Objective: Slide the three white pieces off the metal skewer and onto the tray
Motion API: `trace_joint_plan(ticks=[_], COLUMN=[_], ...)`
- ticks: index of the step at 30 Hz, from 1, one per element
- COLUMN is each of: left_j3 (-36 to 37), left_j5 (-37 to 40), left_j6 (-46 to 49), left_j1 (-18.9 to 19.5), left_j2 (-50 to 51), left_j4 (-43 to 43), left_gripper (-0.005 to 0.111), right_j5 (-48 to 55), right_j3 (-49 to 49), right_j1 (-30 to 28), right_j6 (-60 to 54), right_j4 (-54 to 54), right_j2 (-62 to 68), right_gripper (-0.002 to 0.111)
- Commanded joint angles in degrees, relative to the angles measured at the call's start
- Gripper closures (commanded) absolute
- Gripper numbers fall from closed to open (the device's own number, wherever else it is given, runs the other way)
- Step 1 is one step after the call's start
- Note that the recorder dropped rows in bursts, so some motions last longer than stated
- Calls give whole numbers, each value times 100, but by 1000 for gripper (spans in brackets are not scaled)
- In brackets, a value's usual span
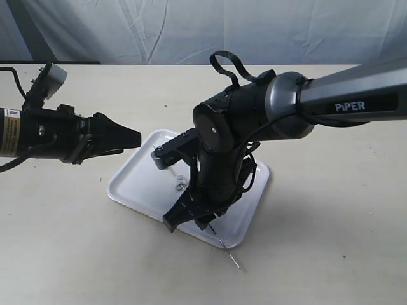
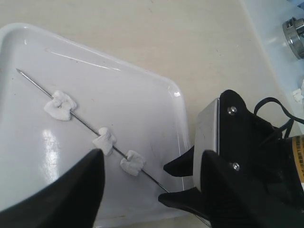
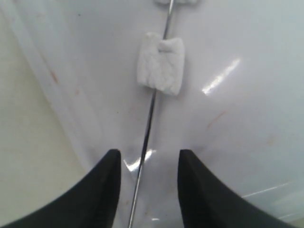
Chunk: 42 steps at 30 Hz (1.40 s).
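Note:
The white tray (image 1: 136, 184) lies mid-table. On it rests the metal skewer (image 2: 85, 124), threaded through three white pieces (image 2: 60, 105), (image 2: 104, 140), (image 2: 132, 163). The skewer's end (image 1: 231, 255) pokes past the near rim onto the table. My right gripper (image 3: 148, 157) is open and low over the tray's near end, its fingers on either side of the skewer (image 3: 148, 121) without touching it, a short way from the nearest white piece (image 3: 160, 64). My left gripper (image 1: 129, 141) hovers open at the tray's far-left corner with nothing between its fingers (image 2: 76, 190).
The beige table (image 1: 331, 222) spreads on all sides of the tray, with a pale cloth backdrop (image 1: 191, 28) behind. The right arm (image 1: 254, 114) reaches over the tray's middle and hides much of it. A round metal part (image 2: 294, 31) shows off the table's right side.

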Motion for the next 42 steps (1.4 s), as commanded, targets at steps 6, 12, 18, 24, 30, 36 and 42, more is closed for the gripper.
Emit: trace_joint_plan(ticks=[6, 12, 18, 24, 30, 36, 42], left_j3=[-25, -25, -25, -25, -25, -25, -25], left_j5=[-38, -85, -96, -96, -96, -98, -168], left_j6=[26, 26, 26, 26, 26, 26, 26], left_j1=[-23, -23, -23, -23, -23, -11, -11], left_j2=[9, 9, 9, 9, 9, 9, 9], left_j4=[-30, -30, -30, -30, -30, -59, -238], left_gripper=[50, 50, 50, 50, 50, 50, 50], right_j5=[-60, -60, -50, -90, -188, -92, 63], right_j3=[-37, -37, -37, -37, -37, -37, -37], right_j1=[10, 10, 10, 10, 10, 10, 0], right_j6=[26, 26, 48, 173, 173, 173, 173], right_j4=[-77, -72, -36, -36, 19, 81, 68], right_j2=[-6, 195, 302, 292, 292, 142, -418], right_gripper=[70, 70, 72, 104, 109, 109, 109])
